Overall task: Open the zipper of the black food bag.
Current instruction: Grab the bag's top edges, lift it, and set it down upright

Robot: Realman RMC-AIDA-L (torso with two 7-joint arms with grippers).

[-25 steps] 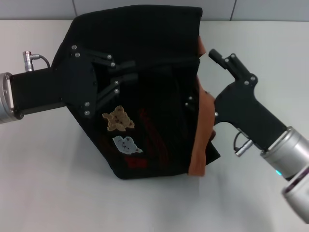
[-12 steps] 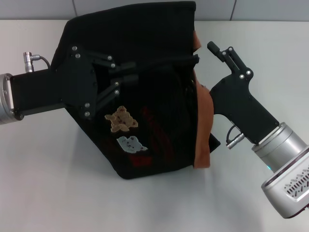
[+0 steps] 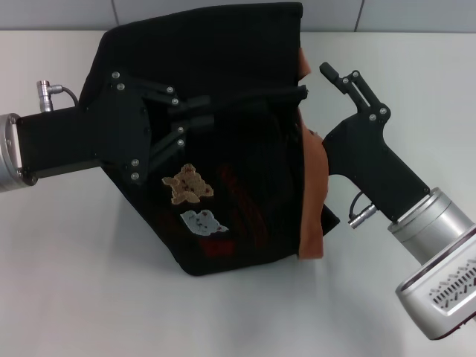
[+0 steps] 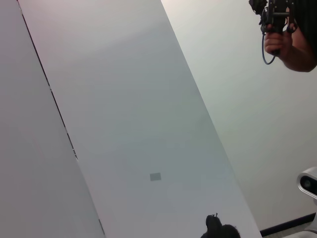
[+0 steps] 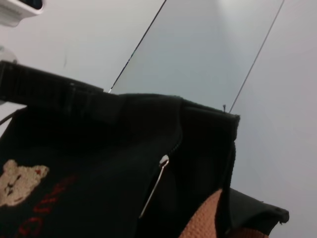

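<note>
The black food bag [image 3: 238, 59] lies tilted on the white table, its bear patches [image 3: 190, 184] facing up and its orange-brown trim [image 3: 312, 201] on the right. My left gripper [image 3: 195, 110] reaches in from the left and is shut on the bag's fabric near the zipper [image 3: 260, 95], a dark line running to the right rim. My right gripper [image 3: 338, 74] hangs just right of the bag's upper right corner, apart from it. The right wrist view shows the bag [image 5: 99, 148] close up with the silver pull tab [image 5: 163, 161] hanging free at the seam.
White table [image 3: 74, 260] shows in front of the bag and on both sides. A grey tiled wall [image 3: 59, 11] runs along the back edge. The left wrist view shows mostly wall, with a person's hand [image 4: 299, 54] in a corner.
Over the last second the bag's upper right corner shifted left, away from the right gripper. The right gripper moved slightly back and its wrist swung lower. The left arm barely moved.
</note>
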